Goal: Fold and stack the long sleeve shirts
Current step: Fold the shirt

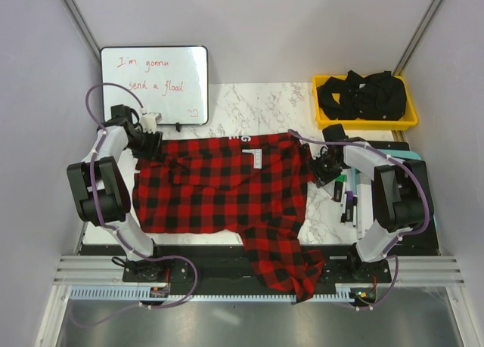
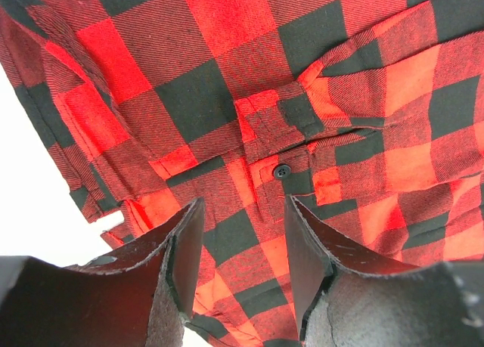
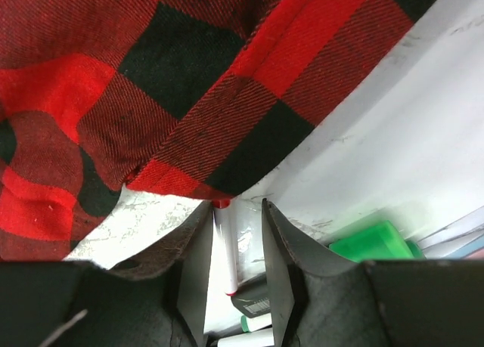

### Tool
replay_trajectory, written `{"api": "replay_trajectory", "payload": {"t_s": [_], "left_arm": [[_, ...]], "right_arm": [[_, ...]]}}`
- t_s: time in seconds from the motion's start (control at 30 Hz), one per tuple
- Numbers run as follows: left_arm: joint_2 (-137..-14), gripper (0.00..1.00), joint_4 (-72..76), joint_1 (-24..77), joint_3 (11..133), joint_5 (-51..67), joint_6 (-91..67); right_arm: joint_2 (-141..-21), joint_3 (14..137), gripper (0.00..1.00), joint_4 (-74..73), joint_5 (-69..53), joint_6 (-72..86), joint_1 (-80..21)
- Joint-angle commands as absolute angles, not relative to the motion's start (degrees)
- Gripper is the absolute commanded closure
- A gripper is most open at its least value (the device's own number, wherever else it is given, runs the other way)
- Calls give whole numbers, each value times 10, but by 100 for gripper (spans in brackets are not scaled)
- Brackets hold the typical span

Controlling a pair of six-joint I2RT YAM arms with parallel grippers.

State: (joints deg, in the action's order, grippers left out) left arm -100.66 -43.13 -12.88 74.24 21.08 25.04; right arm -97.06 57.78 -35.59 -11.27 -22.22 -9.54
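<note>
One of the long sleeve shirts, red-and-black check flannel, lies spread across the marble table, with one sleeve trailing over the front edge. My left gripper sits at its far left corner. In the left wrist view that gripper is open, hovering over the check cloth near a button. My right gripper is at the shirt's right edge. In the right wrist view the right gripper has its jaws narrowly apart just short of the hem, with a red-tipped marker visible between them.
A whiteboard with red writing leans at the back left. A yellow bin of black garments stands at the back right. Markers and papers lie beside the right arm; a red-tipped marker and a green object lie under the right gripper.
</note>
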Motion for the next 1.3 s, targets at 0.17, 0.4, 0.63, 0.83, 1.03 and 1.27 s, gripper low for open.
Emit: {"api": "replay_trajectory", "payload": {"t_s": [0.17,0.4,0.63,0.83,1.03,1.27], "left_arm": [[-1020,46,-415,-129,762,208,245],[-1016,46,-414,-130,759,208,250],[-1021,46,-414,-141,760,212,250],[-1000,46,-419,-146,744,218,272],[-1009,47,-421,-146,736,237,268],[-1041,50,-419,-149,739,214,262]], "right_arm": [[-963,572,70,-325,-50,-186,-108],[-952,546,77,-324,-18,-185,-60],[-905,569,59,-356,-46,-168,-54],[-873,658,55,-425,-135,-162,-61],[-898,658,62,-389,-185,-128,-133],[-976,633,66,-342,-156,-134,-194]]}}
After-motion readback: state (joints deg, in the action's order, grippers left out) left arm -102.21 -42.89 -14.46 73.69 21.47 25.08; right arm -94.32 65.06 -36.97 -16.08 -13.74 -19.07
